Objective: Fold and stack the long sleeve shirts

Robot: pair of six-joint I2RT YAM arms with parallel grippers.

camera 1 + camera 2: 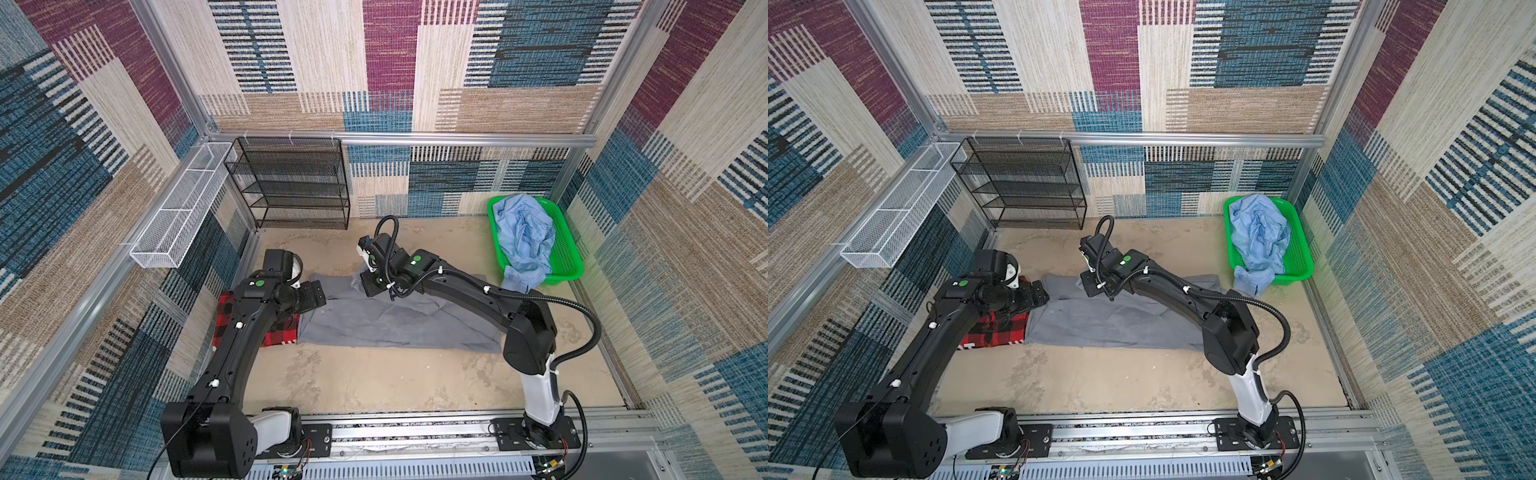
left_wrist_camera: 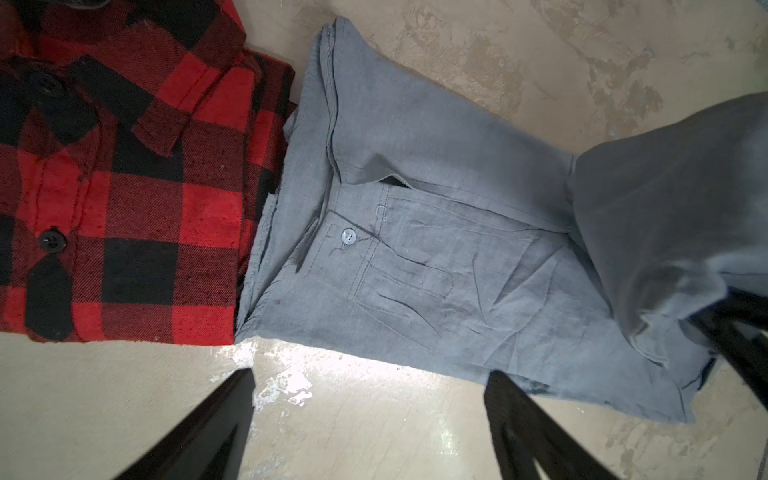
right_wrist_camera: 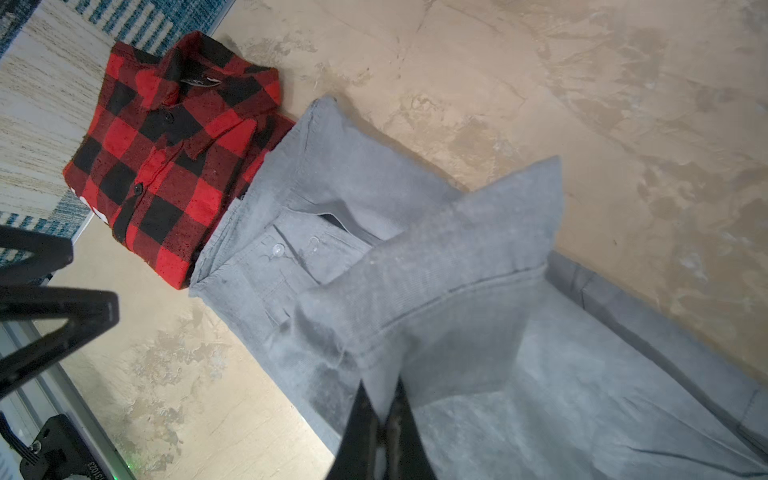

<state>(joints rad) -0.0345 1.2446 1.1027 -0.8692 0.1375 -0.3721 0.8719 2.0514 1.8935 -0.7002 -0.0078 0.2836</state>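
While the right fingers (image 3: 358, 436) pinch a fold of grey shirt (image 3: 457, 266) aloft, the left fingers (image 2: 208, 428) (spread wide) hover nearby.

Both top views are bright, evenly lit and sharp, with straight lines bowing toward the edges. Shadows on the floor (image 1: 374, 374) are faint and soft. In the left wrist view white glare sits on the floor beside the grey shirt (image 2: 436, 257). In the right wrist view that shirt's raised fold near the lens is soft, perhaps motion-blurred; the plaid shirt (image 3: 174, 153) is crisp
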